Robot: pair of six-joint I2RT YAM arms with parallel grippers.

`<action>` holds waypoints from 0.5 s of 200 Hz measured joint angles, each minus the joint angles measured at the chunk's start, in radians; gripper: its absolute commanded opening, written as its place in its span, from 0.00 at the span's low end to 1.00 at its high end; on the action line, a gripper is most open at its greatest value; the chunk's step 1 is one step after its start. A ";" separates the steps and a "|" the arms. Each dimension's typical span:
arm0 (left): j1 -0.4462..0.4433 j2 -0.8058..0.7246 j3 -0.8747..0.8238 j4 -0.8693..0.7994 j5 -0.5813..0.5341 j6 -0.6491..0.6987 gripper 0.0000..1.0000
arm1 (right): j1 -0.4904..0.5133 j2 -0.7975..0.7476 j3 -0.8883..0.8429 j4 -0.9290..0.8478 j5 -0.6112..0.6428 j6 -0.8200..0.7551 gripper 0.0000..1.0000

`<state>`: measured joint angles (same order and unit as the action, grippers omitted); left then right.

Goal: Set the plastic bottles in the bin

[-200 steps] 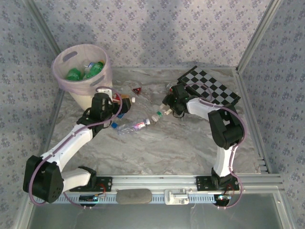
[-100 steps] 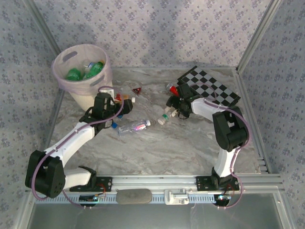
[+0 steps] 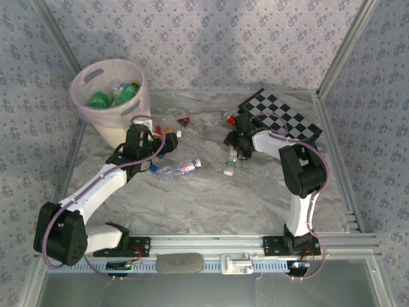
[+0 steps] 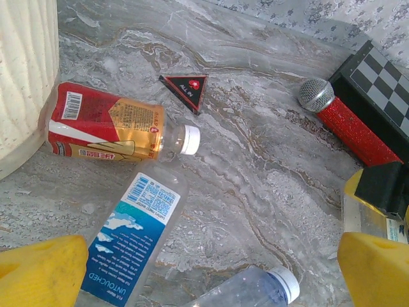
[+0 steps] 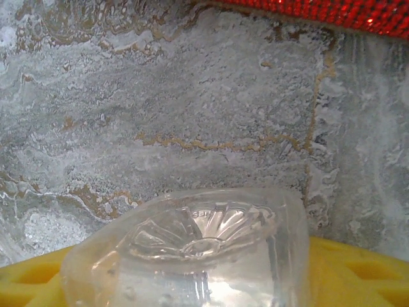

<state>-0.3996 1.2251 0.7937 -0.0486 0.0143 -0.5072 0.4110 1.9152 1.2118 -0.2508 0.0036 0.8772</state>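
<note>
- Since a second ago, the right arm (image 3: pixel 300 169) has swung its wrist round. The small clear bottle (image 3: pixel 229 166) it carries pointed left toward the middle of the worktop (image 3: pixel 255 198) then; now it points at the near edge, white cap outermost.
- The right fingers (image 5: pixel 354 275) are closed on that bottle close to its moulded base, one yellow finger on each side.
- The pink-labelled bottle (image 3: pixel 179 169) lies on the worktop where it lay before. The green bottles (image 3: pixel 118 94) sit in the pale pink bin (image 3: pixel 86 105) as before.
- The left arm (image 3: pixel 96 188) has barely moved and reaches diagonally up the worktop, wrist just beside the bin's cream wall.
- The left fingers (image 4: pixel 374 268) stand wide apart, holding nothing, above a blue-labelled clear bottle (image 4: pixel 131 240). A red-labelled bottle (image 4: pixel 105 131) lies beside the bin.
- The right arm is folded at the elbow, forearm angled inward, its wrist near the chessboard (image 3: pixel 281 118) and the red microphone (image 4: pixel 345 125).
</note>
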 measured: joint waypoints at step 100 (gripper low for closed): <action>-0.081 0.060 0.006 0.060 0.227 -0.018 1.00 | 0.004 -0.143 -0.058 0.135 -0.153 -0.020 0.53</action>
<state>-0.4808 1.2854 0.7994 0.0109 0.2417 -0.5247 0.4152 1.7721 1.1538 -0.1162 -0.1490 0.8570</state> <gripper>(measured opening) 0.997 0.633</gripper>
